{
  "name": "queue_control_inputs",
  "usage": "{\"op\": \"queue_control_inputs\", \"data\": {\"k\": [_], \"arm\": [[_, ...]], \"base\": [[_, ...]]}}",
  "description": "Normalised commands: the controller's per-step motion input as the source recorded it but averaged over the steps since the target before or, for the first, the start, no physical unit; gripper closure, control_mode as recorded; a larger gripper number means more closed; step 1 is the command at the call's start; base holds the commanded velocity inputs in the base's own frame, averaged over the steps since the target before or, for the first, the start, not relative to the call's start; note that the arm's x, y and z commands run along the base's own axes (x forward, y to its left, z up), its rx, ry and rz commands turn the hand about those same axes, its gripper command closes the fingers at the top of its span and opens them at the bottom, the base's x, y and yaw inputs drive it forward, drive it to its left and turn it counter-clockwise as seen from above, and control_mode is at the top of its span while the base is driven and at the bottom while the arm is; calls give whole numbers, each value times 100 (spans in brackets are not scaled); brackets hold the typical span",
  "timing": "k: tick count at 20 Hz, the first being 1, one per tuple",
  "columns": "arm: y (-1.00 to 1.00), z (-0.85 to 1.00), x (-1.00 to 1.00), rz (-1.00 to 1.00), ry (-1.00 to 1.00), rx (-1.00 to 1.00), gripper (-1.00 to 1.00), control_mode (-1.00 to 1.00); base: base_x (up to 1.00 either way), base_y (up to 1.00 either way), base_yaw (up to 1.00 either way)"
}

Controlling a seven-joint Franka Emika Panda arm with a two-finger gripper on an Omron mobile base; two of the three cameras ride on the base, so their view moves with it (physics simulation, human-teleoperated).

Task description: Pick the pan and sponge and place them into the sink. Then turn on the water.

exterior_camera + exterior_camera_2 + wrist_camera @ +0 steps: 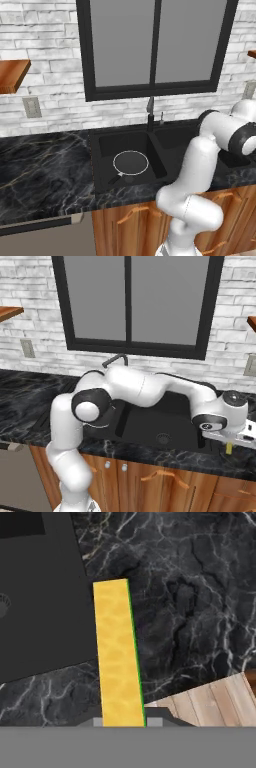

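Sponge — clamped between your closed gripper fingers, just past the sink's right rim, above the counter edge. Pan — flat in the sink's left basin; the right basin lies open.

Even, flat rendered light in all 3 views; no clear single source, no hard shadows. White brick wall reads bright, window panes a dull uniform grey, no glare off glass. Black marble bench is dark w/ pale veins, only faint sheen. Sink basins matte, nearly featureless, detail lost in the black. White arm shows soft shading on its curves. Base views low-res, slightly soft, jagged edges; no lens distortion at the borders. Hand view: sponge saturated yellow, blotchy texture, evenly lit; marble close up looks blurry/pixelated.
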Motion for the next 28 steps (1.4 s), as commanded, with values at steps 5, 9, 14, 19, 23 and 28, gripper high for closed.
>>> {"op": "queue_control_inputs", "data": {"k": [5,9,14,19,23,28], "arm": [[100,28,-5,17,-4,-14,100,-100],[100,61,4,24,4,-2,100,-100],[100,98,11,27,22,0,100,-100],[100,68,0,28,24,-1,100,-100],[100,5,0,29,12,0,100,-100],[100,-3,0,43,1,8,100,-100]], "base": [[0,0,0],[0,0,0],[0,0,0],[0,0,0],[0,0,0],[0,0,0]]}}
